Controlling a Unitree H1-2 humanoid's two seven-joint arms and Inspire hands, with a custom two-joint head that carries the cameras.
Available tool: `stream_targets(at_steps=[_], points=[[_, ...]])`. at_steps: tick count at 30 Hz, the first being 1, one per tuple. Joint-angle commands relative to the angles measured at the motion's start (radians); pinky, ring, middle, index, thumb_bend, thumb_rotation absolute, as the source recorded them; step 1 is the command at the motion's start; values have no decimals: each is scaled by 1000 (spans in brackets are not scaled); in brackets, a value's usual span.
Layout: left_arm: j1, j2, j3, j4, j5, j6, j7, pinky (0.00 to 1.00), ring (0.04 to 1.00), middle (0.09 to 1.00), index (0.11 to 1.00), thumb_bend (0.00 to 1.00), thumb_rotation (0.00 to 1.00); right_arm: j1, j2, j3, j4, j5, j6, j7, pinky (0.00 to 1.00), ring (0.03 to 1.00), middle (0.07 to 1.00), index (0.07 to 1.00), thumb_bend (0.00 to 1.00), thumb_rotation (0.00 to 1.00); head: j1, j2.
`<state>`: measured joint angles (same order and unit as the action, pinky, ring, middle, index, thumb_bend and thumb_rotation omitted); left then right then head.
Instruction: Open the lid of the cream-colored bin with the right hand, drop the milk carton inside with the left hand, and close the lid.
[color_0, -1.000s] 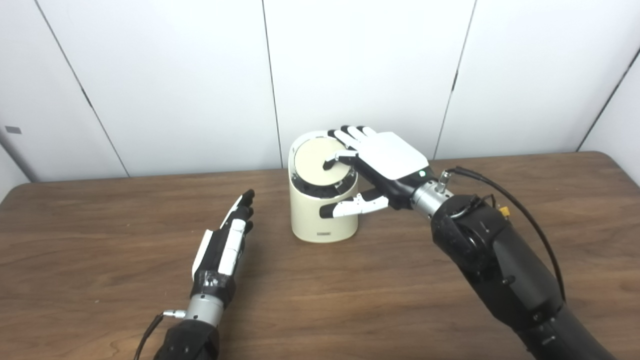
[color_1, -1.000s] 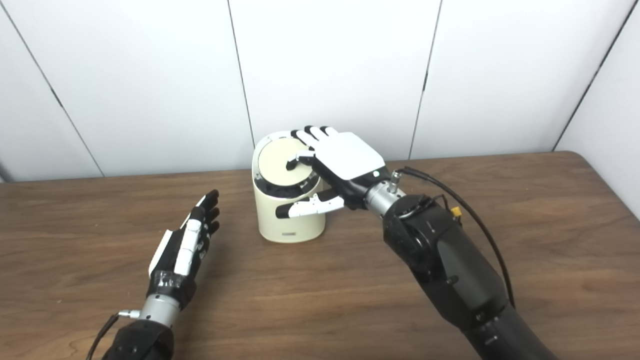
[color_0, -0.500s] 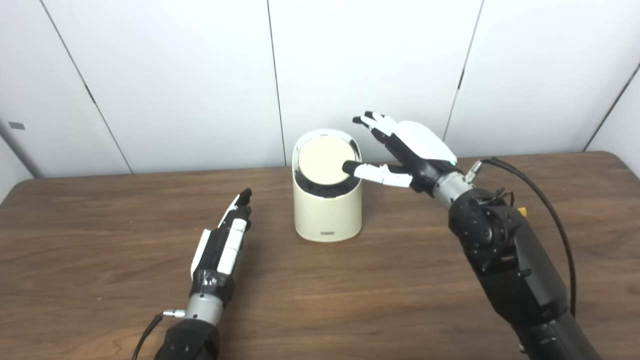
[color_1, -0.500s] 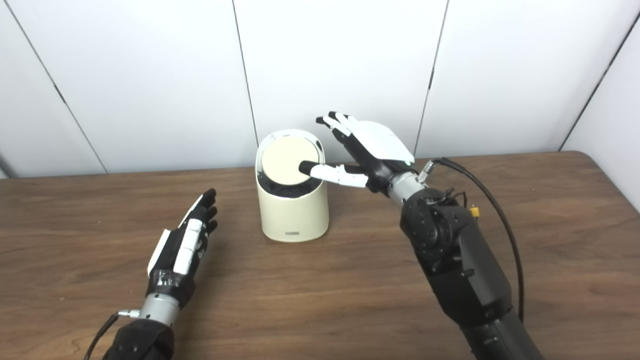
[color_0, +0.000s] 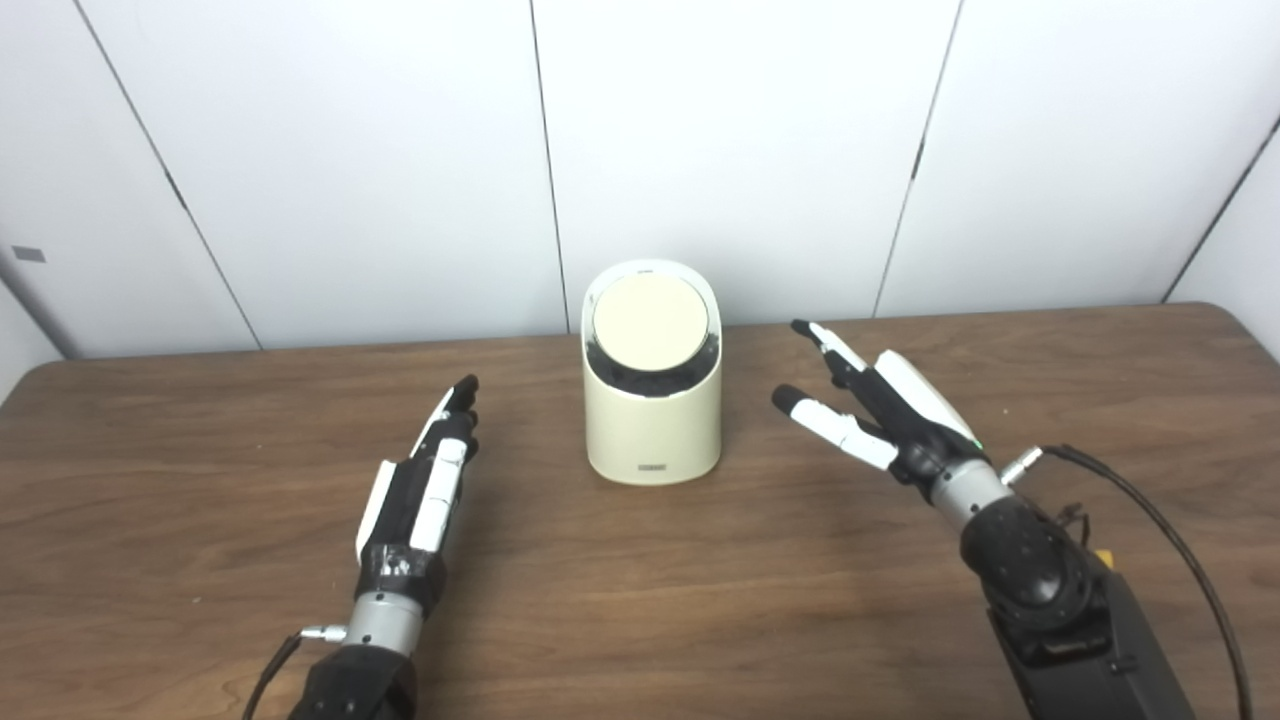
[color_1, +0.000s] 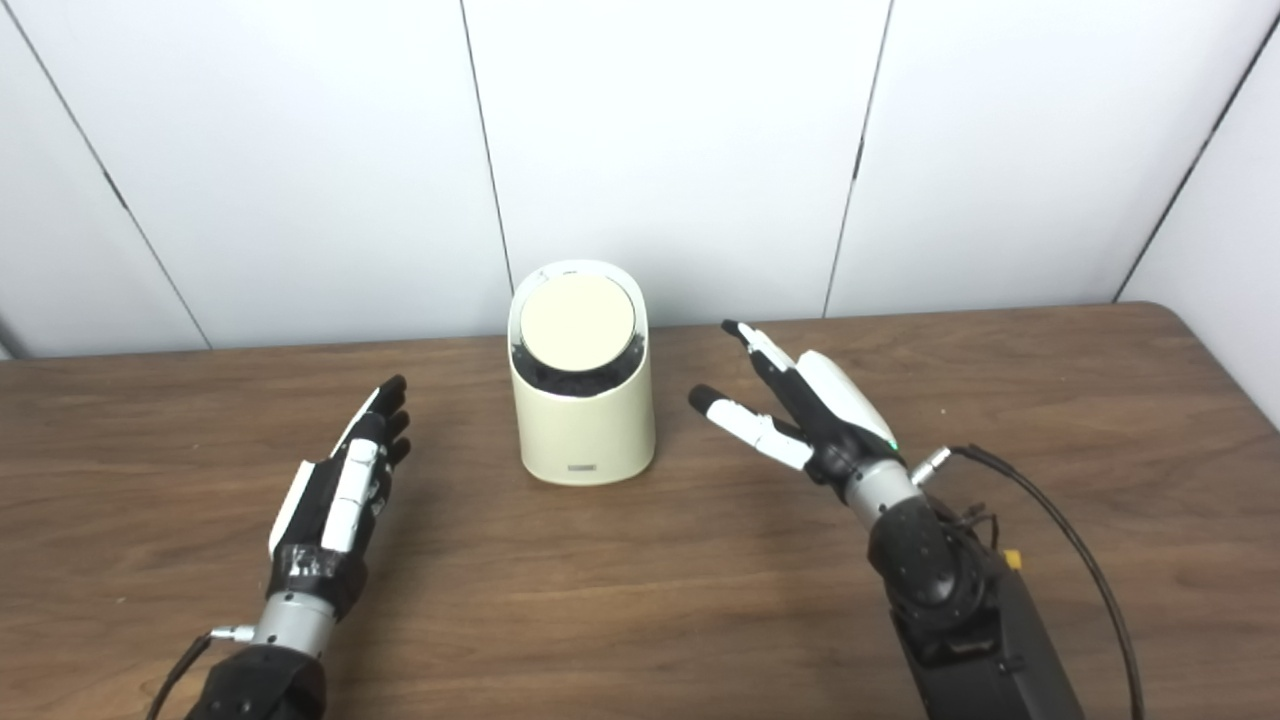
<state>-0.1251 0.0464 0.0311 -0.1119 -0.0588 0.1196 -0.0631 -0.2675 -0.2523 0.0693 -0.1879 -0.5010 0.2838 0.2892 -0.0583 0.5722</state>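
The cream-colored bin (color_0: 652, 420) stands upright near the table's back middle, its round lid (color_0: 650, 324) lying flat in the rim, tilted toward me. My right hand (color_0: 875, 410) hovers to the right of the bin, open, fingers spread, touching nothing. To the left of the bin my left hand (color_0: 420, 478) rests low over the table, open and empty, fingers straight. No milk carton shows in either view.
The brown wooden table (color_0: 640, 600) spreads out in front of the bin, its far right corner rounded. White wall panels (color_0: 300, 150) rise just behind the bin. A black cable (color_0: 1170, 530) loops off my right forearm.
My right hand left the lid, pulled back to the right and sank toward the table. The lid stayed flat in the rim. My left hand drifted slightly to the left.
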Motion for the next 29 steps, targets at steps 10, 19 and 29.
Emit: stream_targets(at_steps=[10,19,29], points=[[75,38,28,-101,-53,-28,-28,1000,999,1000,1000,589,840,145,68,-61,-139,148,-1,-83,937,975,994,995,565,1000,-13,5],[119,49,43,-96,-52,-41,-27,1000,1000,1000,1000,614,721,174,94,-93,-75,184,-82,-199,893,941,961,928,656,791,-16,8],[106,52,65,-119,41,-46,41,975,967,934,846,680,163,184,104,-78,-111,60,-60,-300,938,953,934,768,756,377,-5,15]])
